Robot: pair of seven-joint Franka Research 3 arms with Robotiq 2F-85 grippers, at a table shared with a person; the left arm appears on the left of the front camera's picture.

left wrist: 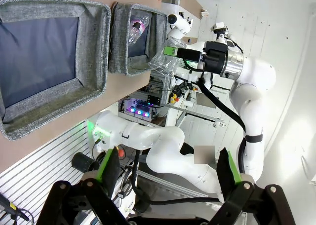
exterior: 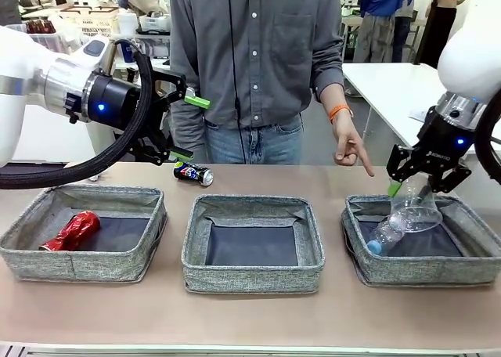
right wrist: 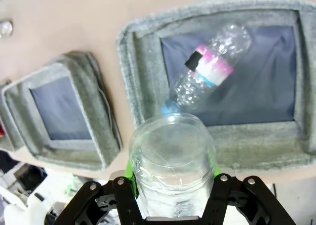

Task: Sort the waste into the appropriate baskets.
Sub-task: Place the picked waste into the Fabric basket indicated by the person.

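Right gripper down over right basket, clear cup between its fingers, clamped or released unclear, left gripper raised sideways, jaws wide apart, empty, bottle inside basket

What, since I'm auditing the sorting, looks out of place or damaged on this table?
The dark blue drink can lies on its side on the bare table, behind the middle basket at its left corner, inside no basket. The red can in the left basket is crumpled. Nothing looks spilled.

Grey woven baskets, red can
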